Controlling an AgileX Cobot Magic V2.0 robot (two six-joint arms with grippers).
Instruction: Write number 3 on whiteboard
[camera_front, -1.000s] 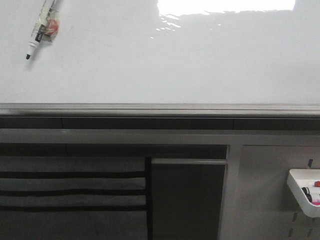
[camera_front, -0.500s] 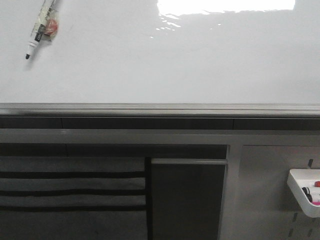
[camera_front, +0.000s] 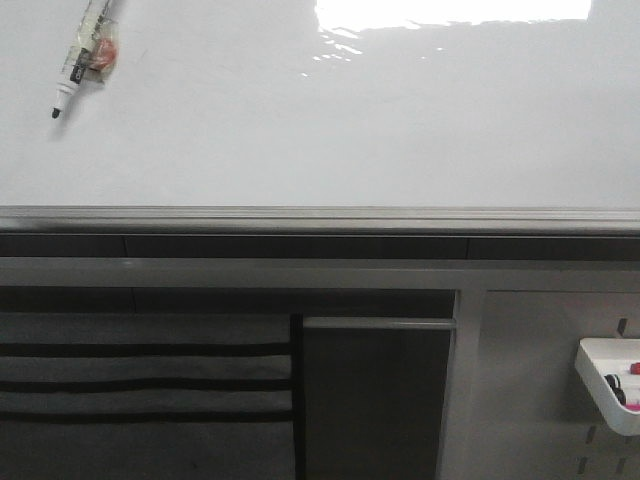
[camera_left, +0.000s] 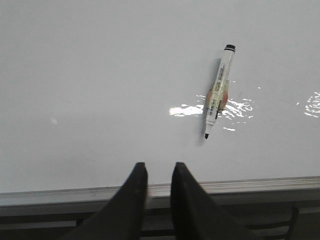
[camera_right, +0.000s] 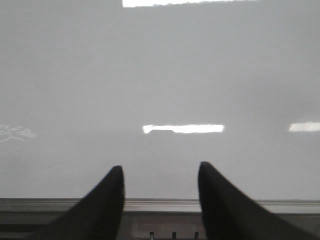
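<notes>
The whiteboard is being seen lying flat, glossy and blank, with glare along its far edge and a silver-grey frame along its near edge; no stroke of the number 3 is being shown on it in any view. A marker is lying uncapped on the board, ahead of the left tool and off to one side of it, well apart from the fingertips, its black tip pointing back toward the frame and an orange patch showing at its middle. The left tool is being held over the frame with its dark fingers nearly together, only a narrow gap being left between them, and nothing is being gripped. The right tool is being held over the same edge with its fingers spread wide, and nothing is being held between them; only bare board is being seen ahead of it. In the front view a white tray is being seen hung on a grey panel below the board, small items lying in it that are too small to be told.
</notes>
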